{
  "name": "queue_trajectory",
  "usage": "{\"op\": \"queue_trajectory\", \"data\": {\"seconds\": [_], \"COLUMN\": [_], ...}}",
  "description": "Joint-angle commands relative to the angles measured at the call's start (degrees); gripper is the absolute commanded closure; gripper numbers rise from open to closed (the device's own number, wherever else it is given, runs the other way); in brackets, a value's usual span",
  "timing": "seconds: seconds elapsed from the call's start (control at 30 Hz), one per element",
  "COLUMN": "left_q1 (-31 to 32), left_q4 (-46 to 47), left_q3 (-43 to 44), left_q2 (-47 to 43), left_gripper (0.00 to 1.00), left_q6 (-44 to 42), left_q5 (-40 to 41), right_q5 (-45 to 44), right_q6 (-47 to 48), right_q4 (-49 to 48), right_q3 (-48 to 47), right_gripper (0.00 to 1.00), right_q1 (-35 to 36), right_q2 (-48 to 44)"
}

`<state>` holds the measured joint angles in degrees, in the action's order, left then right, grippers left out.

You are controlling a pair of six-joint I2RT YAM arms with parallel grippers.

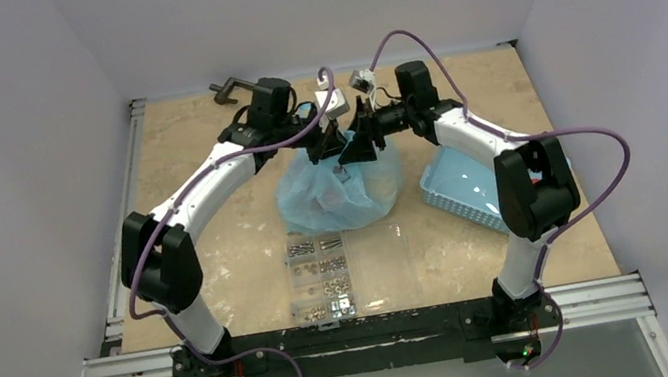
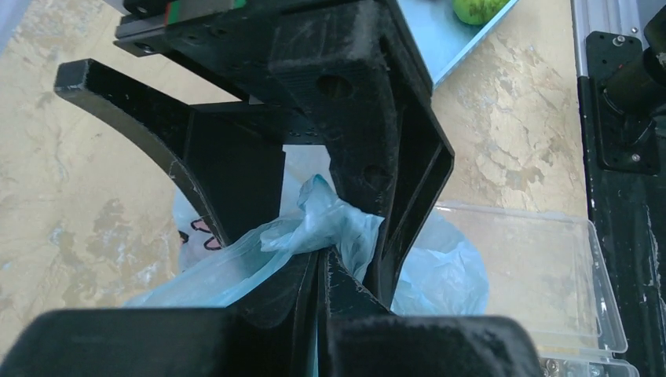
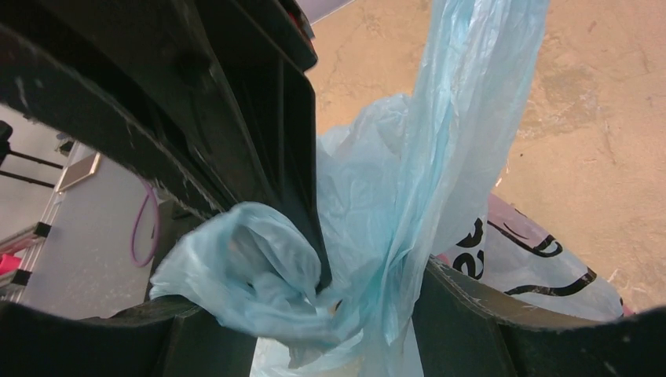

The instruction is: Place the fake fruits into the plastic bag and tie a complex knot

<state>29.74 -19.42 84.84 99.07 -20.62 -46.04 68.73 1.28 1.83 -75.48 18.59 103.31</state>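
On the marbled table [image 1: 215,228] the plastic bag [image 1: 337,198] sits mid-table. The left wrist view shows the left gripper [image 2: 318,263] clamped on its bunched plastic, with a green fruit [image 2: 475,8] beyond. The right gripper [image 3: 338,314] gapes around loose plastic.

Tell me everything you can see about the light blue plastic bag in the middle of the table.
The plastic bag is thin, translucent light-blue film, crinkled, with black and pink print on its side. It sits bulging on the table, beyond the clear screw box and left of the blue basket. Its top is gathered into a twisted bunch. The left gripper is shut on that bunch; the right gripper, open, straddles a taut strip.
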Motion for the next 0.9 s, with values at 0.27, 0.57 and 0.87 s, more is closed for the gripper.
{"op": "queue_trajectory", "data": {"seconds": [0.27, 0.57, 0.87], "left_q1": [-1.29, -11.68, -13.92], "left_q4": [1.65, -7.12, -29.64], "left_q3": [6.76, 15.96, 27.98], "left_q2": [-2.25, -5.22, 4.32], "left_gripper": [0.76, 0.45, 0.29], "left_q6": [4.21, 14.52, 4.54], "left_q5": [-0.13, -3.2, -6.4], "right_q5": [-0.73, -1.48, -2.56], "right_q6": [4.87, 6.89, 12.5], "right_q4": [2.12, 0.67, 3.31], "right_q3": [-0.56, -0.5, -0.68], "right_gripper": [1.0, 1.0, 1.0], "right_q1": [0.13, 0.0, 0.2], "right_q2": [-2.41, -4.38, -5.51]}}
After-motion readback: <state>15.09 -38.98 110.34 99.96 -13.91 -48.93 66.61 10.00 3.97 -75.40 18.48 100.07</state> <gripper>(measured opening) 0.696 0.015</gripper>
